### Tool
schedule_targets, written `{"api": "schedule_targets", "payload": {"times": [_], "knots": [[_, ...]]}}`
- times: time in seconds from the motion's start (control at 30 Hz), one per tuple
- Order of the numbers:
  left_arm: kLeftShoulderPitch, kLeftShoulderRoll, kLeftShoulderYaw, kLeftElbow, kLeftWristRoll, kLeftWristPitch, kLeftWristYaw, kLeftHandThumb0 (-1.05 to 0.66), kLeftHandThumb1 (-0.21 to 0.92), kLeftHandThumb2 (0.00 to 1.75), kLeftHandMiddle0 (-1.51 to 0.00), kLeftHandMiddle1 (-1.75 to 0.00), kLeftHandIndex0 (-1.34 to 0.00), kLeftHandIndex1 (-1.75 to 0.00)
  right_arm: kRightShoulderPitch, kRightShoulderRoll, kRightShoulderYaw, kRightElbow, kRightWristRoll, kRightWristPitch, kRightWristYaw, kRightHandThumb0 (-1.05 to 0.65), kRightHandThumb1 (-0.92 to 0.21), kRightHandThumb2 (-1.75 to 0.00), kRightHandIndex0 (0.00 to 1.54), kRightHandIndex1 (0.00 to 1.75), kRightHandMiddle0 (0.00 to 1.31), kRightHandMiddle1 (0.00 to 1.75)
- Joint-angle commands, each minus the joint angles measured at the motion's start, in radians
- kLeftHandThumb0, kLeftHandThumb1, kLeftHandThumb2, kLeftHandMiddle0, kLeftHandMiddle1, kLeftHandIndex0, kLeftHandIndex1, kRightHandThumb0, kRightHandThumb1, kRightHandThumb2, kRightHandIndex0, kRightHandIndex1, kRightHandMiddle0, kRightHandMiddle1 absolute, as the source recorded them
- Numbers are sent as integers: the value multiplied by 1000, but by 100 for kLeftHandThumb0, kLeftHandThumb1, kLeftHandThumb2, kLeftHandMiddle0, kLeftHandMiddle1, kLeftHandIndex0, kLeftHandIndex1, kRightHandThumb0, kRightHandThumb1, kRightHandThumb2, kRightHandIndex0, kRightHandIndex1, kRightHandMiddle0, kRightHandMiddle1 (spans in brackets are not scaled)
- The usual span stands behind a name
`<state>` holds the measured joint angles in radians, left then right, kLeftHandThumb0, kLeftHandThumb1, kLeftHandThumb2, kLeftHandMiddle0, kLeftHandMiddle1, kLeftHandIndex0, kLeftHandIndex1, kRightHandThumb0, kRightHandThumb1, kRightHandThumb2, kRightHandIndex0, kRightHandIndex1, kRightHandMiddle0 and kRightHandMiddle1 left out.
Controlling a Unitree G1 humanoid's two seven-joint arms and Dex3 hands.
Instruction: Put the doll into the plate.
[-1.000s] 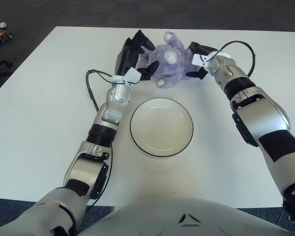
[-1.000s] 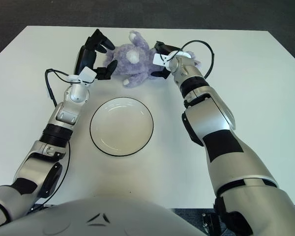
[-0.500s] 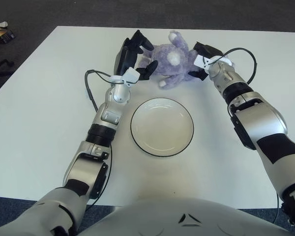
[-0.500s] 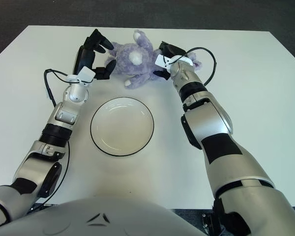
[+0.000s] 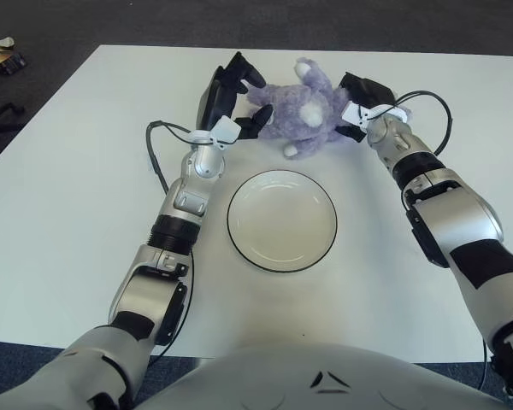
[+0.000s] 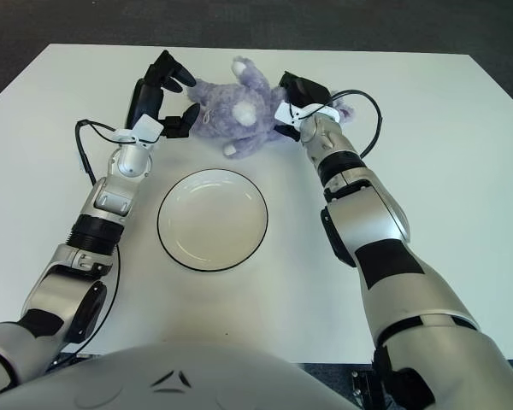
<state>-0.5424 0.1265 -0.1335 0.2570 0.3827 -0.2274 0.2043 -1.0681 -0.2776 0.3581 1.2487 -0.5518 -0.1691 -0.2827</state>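
Soft purple plush doll [image 5: 301,112] with a white muzzle sits on the flat white desk [image 5: 68,213], at the far edge, between both hands. Not in the plate.

Left hand [image 5: 231,98]: black fingers curled around the doll's left side, one fingertip touching or just beside the plush arm. Mostly closed as far as I can see.

Right hand [image 5: 363,98]: pressed against the doll's right side, fingers curled toward the plush. It has just closed on the doll; the doll body hides the fingertips.

Round white ceramic plate with a thin dark rim [image 5: 281,219]: nearer the robot than both hands, roughly midway between the two forearms, apart from the doll. Nothing in it.

View differences:
- Left eye view shows a small dark object [image 5: 0,58] on the dark grey carpet floor [image 5: 51,26], far left of the left hand. Right eye view doesn't show it.
- Right eye view shows more of the desk to the right of the right hand [image 6: 303,90], and a bit of purple plush beyond the right wrist.

Black cable loops [image 5: 158,145] off the left wrist.
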Motion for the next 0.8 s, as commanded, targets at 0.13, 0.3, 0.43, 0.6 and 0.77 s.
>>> {"api": "schedule_targets", "payload": {"times": [0.13, 0.3, 0.43, 0.6, 0.77], "knots": [[-12, 10, 5, 11, -9, -19, -10, -41, 55, 101, -14, -175, -42, -175, 33, -12, -45, -22, 37, -14, -65, 0, 16, -174, 106, 143, 76, 175], [-13, 14, 6, 16, -10, -23, -15, -40, 57, 98, -14, -175, -40, -175, 63, -13, -76, -69, 63, -51, -87, 0, 14, -175, 103, 150, 74, 175], [-14, 18, 5, 18, -6, -16, -19, -40, 58, 97, -13, -175, -40, -175, 104, -10, -108, -151, 90, -63, -97, 0, 14, -175, 102, 151, 74, 175], [-13, 25, 5, 22, 3, -16, -17, -40, 58, 97, -12, -175, -40, -175, 140, -3, -126, -228, 85, -71, -155, 0, 15, -175, 104, 147, 75, 175], [-15, 30, 6, 33, 11, -23, -7, -41, 57, 99, -12, -175, -41, -175, 154, 1, -126, -267, 68, -78, -208, 0, 15, -175, 103, 149, 74, 175]]}}
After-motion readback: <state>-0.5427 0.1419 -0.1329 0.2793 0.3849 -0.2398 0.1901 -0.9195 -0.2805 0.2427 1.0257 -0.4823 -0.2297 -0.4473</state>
